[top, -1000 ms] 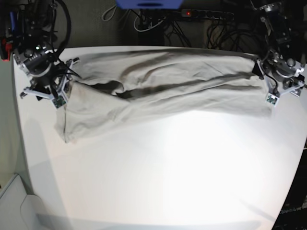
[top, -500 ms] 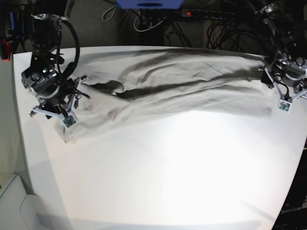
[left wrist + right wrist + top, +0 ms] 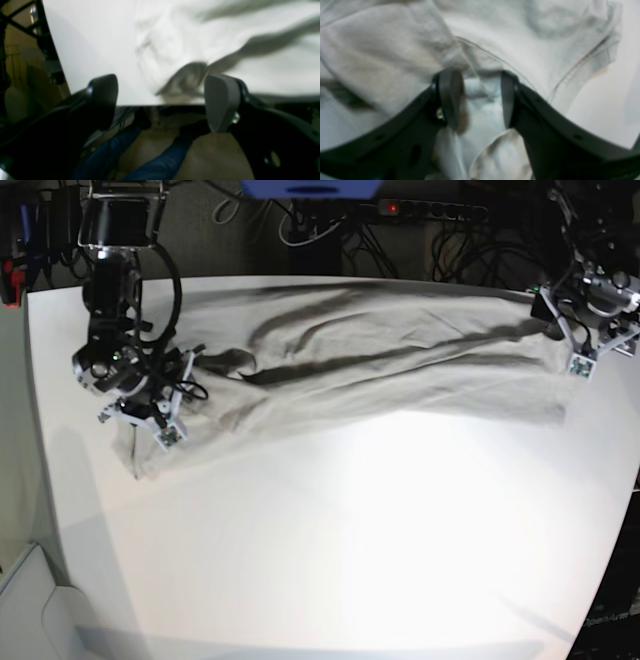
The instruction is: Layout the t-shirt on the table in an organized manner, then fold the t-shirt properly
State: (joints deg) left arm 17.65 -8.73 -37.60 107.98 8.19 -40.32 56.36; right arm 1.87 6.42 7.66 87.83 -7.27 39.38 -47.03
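Both grippers gaping, nothing held: left gripper [image 3: 160, 100] at table [image 3: 95, 50] edge; right gripper [image 3: 480, 100] low over t-shirt [image 3: 382, 55].

Behind my table lies a dark floor tangled with cables [image 3: 330, 230], a power strip [image 3: 430, 210] with a red light, and a blue box [image 3: 310, 188].

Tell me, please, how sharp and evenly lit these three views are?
Base view: sharp, but glare washes out the table centre, and its edges bow. Left wrist view: motion-blurred shirt, with dark fold shadows. Right wrist view: soft focus throughout, gripper fingers smeared, light even.
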